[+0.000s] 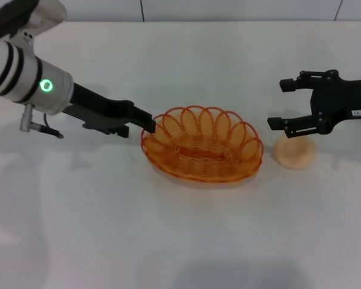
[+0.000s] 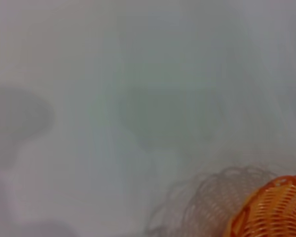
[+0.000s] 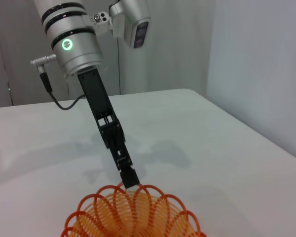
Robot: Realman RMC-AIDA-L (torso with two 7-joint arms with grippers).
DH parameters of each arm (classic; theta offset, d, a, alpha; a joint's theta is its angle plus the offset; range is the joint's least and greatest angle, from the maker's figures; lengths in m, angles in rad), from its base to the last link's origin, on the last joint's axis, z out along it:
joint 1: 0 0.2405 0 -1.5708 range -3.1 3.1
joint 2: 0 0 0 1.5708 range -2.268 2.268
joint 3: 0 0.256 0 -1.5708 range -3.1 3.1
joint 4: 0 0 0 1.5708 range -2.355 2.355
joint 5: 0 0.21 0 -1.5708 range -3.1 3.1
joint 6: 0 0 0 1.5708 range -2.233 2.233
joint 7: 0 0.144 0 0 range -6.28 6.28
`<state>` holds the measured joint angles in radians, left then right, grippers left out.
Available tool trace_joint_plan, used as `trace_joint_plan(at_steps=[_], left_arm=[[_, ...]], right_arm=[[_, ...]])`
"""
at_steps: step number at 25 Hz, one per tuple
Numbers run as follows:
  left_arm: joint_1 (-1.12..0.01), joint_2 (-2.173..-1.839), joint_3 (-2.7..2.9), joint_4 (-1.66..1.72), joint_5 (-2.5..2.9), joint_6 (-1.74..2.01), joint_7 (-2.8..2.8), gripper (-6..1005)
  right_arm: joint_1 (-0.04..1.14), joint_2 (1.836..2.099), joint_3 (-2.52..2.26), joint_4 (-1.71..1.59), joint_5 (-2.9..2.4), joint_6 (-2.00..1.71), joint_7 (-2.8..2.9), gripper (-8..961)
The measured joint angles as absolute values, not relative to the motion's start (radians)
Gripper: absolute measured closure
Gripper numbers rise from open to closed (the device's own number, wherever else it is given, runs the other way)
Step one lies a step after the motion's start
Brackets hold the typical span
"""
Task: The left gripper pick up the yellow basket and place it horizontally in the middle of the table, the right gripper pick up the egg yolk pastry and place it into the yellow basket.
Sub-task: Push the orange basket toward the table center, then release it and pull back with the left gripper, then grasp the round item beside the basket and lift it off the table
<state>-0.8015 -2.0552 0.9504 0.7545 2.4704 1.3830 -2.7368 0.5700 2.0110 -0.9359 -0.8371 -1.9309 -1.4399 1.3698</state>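
The yellow basket [image 1: 228, 129] lies lengthwise across the middle of the white table [image 1: 168, 235]. My left gripper [image 1: 149, 124] reaches in from the left, its fingers about half open at the basket's left rim. The right wrist view shows that gripper [image 3: 130, 179] touching the rim of the basket [image 3: 133, 212]. A corner of the basket [image 2: 276, 210] shows in the left wrist view. The egg yolk pastry [image 1: 295, 152] sits on the table just right of the basket. My right gripper [image 1: 280, 103] is open and empty, just above and behind the pastry.
The left arm's white, black-banded segment with the green light [image 1: 46, 85] hangs over the table's far left. A wall stands behind the table's far edge [image 1: 180, 21].
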Motion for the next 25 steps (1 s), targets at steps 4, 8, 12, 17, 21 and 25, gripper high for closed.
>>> trace_joint_plan(at_steps=[4,8,12,17,21,25], left_arm=[[-0.801,-2.047,0.952,0.756,2.472,1.386,-2.731,357],[-0.796,-2.038,0.95,0.757,2.472,1.39,-2.661,179],[-0.752,-2.028,0.948,0.801,2.463,1.394,-2.609,118],[-0.68,-2.028,0.948,0.923,2.414,1.413,-2.49,104],[-0.6,-2.027,0.945,0.987,2.267,1.453,-2.268,104],[-0.496,-2.018,0.944,1.008,2.053,1.476,-1.994,104]], right_arm=[[0.568,2.011,-0.94,-0.838,-1.93,-1.44,1.37,83],[0.567,2.01,-0.939,-0.838,-1.93,-1.443,1.377,83],[0.563,2.009,-0.934,-0.84,-1.923,-1.45,1.389,83],[0.539,2.005,-0.936,-0.869,-1.926,-1.451,1.412,83],[0.512,2.006,-0.941,-0.906,-1.927,-1.454,1.432,83],[0.497,2.005,-0.937,-0.93,-1.928,-1.47,1.458,83]])
